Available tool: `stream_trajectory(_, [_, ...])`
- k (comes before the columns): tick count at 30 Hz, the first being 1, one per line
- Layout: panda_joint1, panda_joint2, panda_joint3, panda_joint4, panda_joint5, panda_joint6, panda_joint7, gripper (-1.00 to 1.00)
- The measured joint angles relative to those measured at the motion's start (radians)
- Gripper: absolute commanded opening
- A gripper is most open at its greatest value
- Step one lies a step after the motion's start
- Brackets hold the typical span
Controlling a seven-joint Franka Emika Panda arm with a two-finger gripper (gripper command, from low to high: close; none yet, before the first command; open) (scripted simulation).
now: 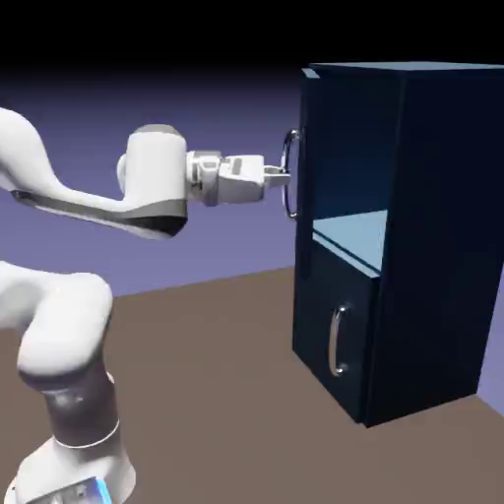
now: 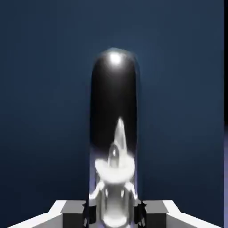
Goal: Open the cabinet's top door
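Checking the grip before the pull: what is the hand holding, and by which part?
The hand is shut on the top door's handle, gripping the silver bar about midway along its length; the door is already swung open.

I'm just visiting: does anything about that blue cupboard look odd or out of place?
Only that the top door stands swung open, baring a pale shelf; the hand grips its handle. Nothing looks damaged.

We see the exterior view evenly lit and sharp, the backdrop black along its top, the cabinet [image 1: 433, 236] casting no distinct shadow on the table [image 1: 217, 394]. In the hand view a bright glare spot tops the mirror-like handle [image 2: 114, 133], and the navy panel darkens toward the edges.
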Motion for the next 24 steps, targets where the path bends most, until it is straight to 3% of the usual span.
stream_trajectory(4, [0.014,-0.048,0.036,-0.035,0.174,-0.042,-0.132,-1.0])
stream_trajectory(13, [0.204,-0.095,0.159,-0.06,0.542,-0.401,-0.364,-1.0])
stream_trajectory(24, [0.231,-0.052,0.443,0.108,0.866,-0.879,-0.438,-1.0])
